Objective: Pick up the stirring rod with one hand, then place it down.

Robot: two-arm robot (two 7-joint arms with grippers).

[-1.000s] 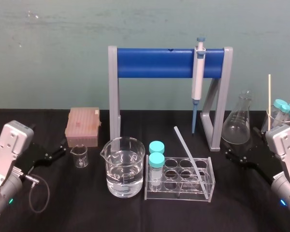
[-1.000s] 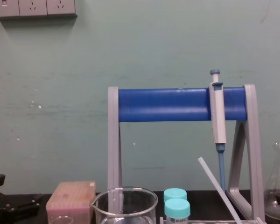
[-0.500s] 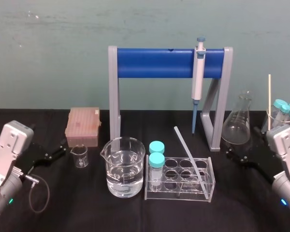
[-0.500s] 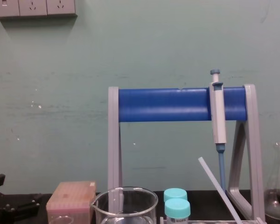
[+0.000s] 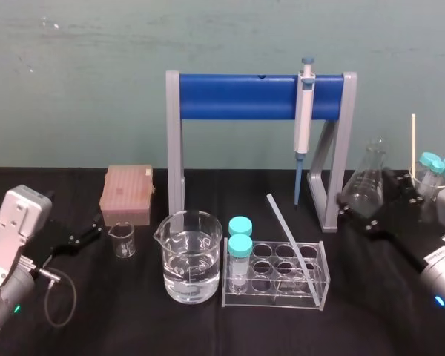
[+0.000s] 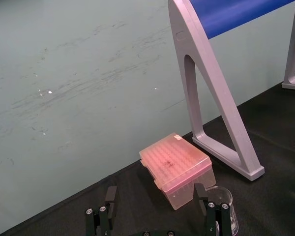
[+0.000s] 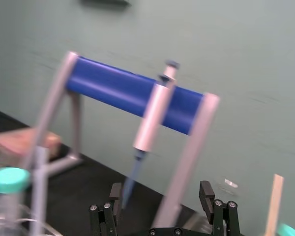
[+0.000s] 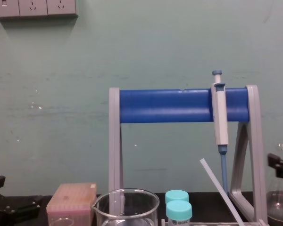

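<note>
**Right gripper lifts off toward the stirring rod**

The stirring rod leans untouched in the clear tube rack, near the middle of the table's front edge, with its foot in the rack's right side and its top tilted left. Within the last 1 s the right gripper, fingers spread wide, has risen from the right edge and hangs before the flask. I judge the approach has begun. The left gripper, also spread, lies parked by the left edge.

Scuffed pale-green wall with white sockets behind a black tabletop
</note>
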